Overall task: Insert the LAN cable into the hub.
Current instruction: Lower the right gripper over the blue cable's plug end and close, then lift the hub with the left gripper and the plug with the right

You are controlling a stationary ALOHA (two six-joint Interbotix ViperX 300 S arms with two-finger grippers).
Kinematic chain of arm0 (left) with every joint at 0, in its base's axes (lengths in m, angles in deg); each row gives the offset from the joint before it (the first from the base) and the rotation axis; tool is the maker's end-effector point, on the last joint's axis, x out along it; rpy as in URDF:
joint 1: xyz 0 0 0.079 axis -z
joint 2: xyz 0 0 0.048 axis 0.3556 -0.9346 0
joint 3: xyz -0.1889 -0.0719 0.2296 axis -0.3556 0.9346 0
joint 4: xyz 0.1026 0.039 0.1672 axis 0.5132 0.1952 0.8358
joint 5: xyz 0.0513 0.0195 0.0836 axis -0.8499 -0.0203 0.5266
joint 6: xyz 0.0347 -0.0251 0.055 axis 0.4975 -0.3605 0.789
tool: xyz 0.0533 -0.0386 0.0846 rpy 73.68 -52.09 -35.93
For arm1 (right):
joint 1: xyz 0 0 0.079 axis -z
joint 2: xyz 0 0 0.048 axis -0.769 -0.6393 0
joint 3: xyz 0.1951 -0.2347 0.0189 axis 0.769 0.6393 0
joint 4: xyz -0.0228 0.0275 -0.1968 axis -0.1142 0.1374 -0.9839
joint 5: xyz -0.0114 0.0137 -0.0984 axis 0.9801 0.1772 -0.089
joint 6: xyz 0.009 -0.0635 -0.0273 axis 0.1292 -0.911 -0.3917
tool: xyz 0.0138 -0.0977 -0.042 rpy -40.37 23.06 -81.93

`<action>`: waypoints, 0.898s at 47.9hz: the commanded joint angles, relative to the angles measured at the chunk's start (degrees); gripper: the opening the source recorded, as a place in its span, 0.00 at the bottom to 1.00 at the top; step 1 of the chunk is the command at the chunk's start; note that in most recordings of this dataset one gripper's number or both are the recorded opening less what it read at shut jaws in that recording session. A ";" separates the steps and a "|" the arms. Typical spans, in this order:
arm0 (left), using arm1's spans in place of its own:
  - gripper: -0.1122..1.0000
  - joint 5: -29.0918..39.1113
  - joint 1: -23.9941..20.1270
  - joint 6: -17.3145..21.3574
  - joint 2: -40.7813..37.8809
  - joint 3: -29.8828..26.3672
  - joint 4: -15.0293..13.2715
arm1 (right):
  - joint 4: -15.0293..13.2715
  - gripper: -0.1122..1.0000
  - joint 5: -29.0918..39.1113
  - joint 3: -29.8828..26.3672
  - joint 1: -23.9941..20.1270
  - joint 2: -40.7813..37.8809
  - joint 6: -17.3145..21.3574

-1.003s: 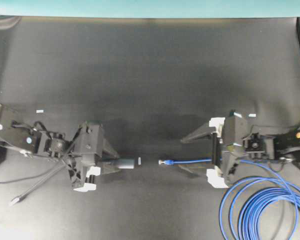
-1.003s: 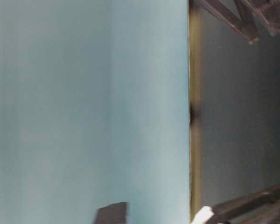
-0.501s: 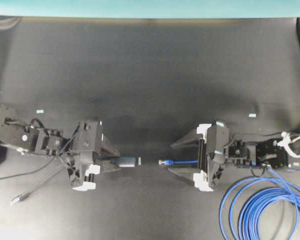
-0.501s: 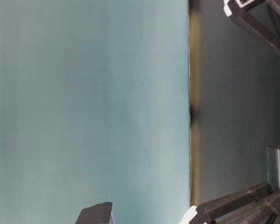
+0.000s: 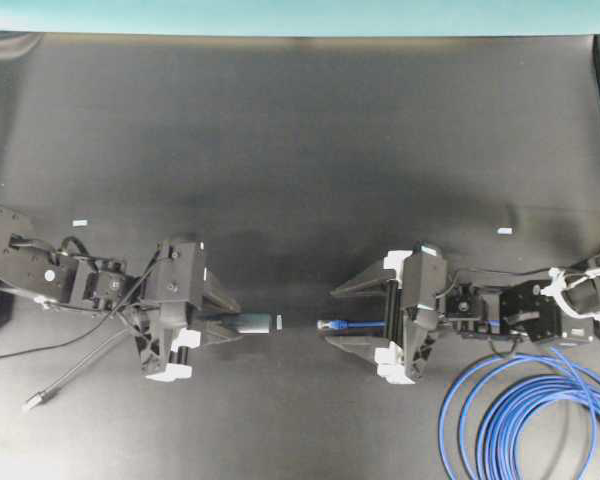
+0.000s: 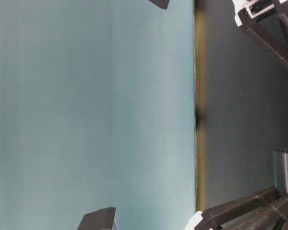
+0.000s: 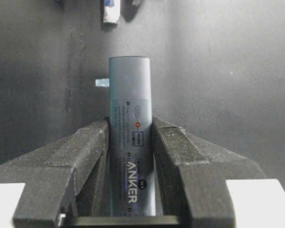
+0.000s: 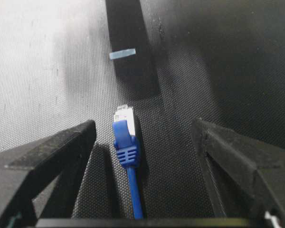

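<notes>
right fingers [image 8: 92, 142] nearer plug [image 8: 122, 115], straddling

tape mark on mat [image 5: 298, 324] between hub [image 5: 252, 323], plug [image 5: 326, 324]

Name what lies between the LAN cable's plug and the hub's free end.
Only black mat with a small whitish tape mark: the overhead view shows an open gap between the LAN cable's plug and the hub.

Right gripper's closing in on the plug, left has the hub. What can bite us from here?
1. The right gripper is open, its fingers either side of the bright-blue LAN cable, which lies untouched on the mat. Gripping the thin cable behind the boot may let the plug droop or twist.
2. The left gripper clamps the slim dark-grey metallic hub mid-body; a push from the plug could slide it back.
3. The blue coil beside the right arm could drag or snag.
</notes>
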 commanded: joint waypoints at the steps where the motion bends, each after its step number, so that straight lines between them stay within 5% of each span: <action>1: 0.35 0.00 -0.18 -0.09 0.79 -0.97 0.18 | -0.18 0.79 1.32 0.18 -2.20 -1.14 0.35; 23: 0.35 0.97 -0.18 -0.09 0.79 -1.05 0.18 | -0.18 0.77 9.84 0.35 -3.78 0.26 -0.44; 43: 0.35 2.11 -0.26 -0.09 0.53 -1.05 0.18 | -0.09 0.76 18.90 -0.88 -3.87 0.70 -7.38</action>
